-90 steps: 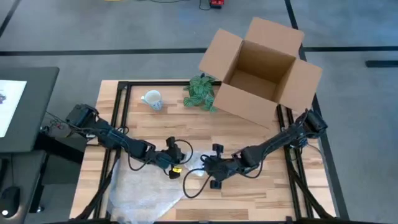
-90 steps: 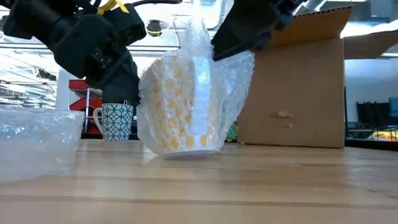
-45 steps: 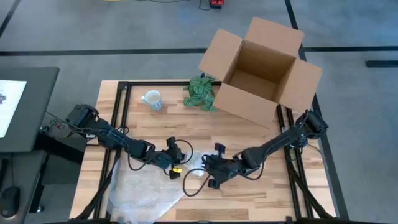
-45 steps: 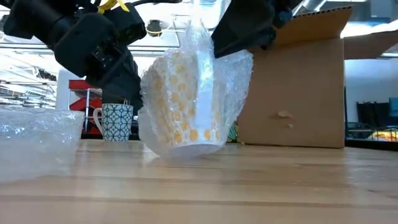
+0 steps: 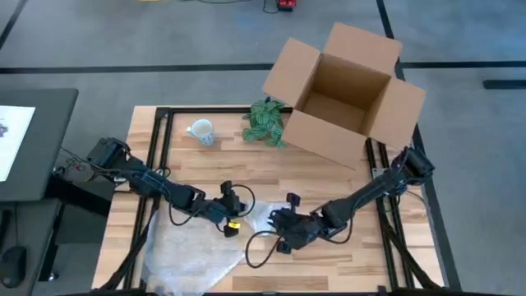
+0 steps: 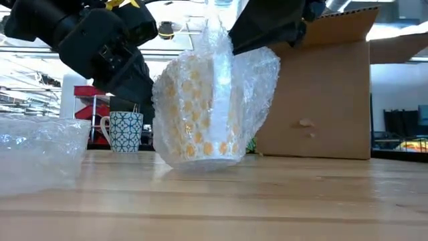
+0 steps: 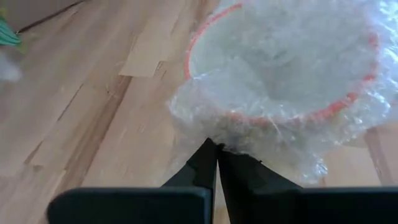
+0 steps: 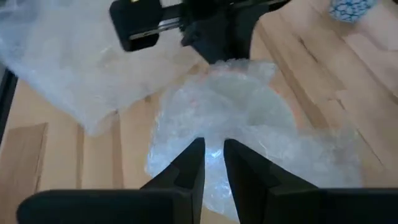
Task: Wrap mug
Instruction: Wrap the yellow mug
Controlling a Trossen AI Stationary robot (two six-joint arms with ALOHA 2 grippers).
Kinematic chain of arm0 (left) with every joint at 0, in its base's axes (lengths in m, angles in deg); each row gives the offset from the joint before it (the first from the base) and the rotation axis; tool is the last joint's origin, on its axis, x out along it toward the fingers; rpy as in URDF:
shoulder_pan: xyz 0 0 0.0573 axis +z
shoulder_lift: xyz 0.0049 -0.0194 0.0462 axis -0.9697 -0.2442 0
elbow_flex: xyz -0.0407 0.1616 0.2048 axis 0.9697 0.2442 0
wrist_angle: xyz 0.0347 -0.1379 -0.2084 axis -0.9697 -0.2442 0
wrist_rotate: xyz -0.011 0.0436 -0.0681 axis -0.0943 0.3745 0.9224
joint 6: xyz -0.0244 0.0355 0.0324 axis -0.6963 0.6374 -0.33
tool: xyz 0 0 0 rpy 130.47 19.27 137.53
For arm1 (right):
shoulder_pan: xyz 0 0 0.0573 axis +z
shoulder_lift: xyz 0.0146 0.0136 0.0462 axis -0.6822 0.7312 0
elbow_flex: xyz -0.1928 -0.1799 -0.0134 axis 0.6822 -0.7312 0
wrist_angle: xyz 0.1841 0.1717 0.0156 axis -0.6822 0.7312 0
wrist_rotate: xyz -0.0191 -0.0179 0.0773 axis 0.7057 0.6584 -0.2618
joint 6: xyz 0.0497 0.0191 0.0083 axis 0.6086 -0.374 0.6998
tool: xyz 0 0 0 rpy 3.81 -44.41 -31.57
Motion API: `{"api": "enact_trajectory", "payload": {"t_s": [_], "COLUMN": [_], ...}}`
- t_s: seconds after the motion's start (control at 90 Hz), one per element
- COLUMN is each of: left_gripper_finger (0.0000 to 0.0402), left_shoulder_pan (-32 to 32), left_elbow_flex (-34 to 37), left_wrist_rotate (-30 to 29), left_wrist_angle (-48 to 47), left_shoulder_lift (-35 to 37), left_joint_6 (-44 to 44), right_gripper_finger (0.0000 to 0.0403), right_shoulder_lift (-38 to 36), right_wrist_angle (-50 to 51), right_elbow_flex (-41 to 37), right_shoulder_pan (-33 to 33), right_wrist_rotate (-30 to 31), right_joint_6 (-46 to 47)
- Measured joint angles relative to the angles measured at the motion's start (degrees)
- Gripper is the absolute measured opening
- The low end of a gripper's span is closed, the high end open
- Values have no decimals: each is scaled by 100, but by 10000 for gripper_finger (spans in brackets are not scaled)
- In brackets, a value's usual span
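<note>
Wooden surface (image 5: 329, 177) framed in black rails, grey floor all round, shelving dim beyond it in the low view. Along the far edge, an open cardboard box (image 5: 345, 90), a small green plant (image 5: 265, 122) just beside it, and a blue-patterned mug (image 5: 200, 131) standing apart, none of them touched by either arm. Near the front middle, between the two arms, the yellow-dotted mug (image 6: 200, 110), swathed in bubble wrap (image 6: 257, 87) and resting on the surface with a slight tilt, mouth upward. Left gripper (image 7: 216, 148) low against one side of the rim, its fingers (image 7: 202, 168) pressed together on a bunched edge of the wrap just outside the orange lip. Placed so, most likely, to anchor that edge and keep the mug from sliding or tipping under a pull from the other side. Right gripper (image 8: 213, 148) opposite, over the far side of the mouth, its fingers (image 8: 189, 158) close together with only a narrow slot between them. Seemingly nipping a fold of the film there, though hard to confirm with clear plastic lying on clear plastic. Held high, to judge by the low view, with the wrap drawn up into a loose peak above the mouth, presumably to bring the slack over the opening for tucking in. Spare sheet (image 5: 185, 255) of the same material spread flat at the front left, near the left arm and not in use. Sides of the mug covered, top not yet gathered shut: well along, by this reading, but not finished.
</note>
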Motion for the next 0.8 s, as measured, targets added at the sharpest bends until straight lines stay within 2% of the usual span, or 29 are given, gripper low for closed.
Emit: {"api": "enact_trajectory", "payload": {"t_s": [0.3, 0.611, 0.8], "left_gripper_finger": [0, 0, 0], "left_shoulder_pan": [0, 7, 7], "left_elbow_flex": [2, 9, 9], "left_wrist_rotate": [-9, -57, -56], "left_wrist_angle": [41, 453, 590], "left_shoulder_lift": [2, -1, -4], "left_joint_6": [17, 232, 310], "right_gripper_finger": [56, 56, 56], "right_shoulder_lift": [4, 7, 11], "right_wrist_angle": [-19, -22, -12], "right_elbow_flex": [0, 0, 0], "right_shoulder_pan": [-226, -420, -685], "right_wrist_rotate": [-106, -859, -1567], "right_joint_6": [107, 148, 350]}}
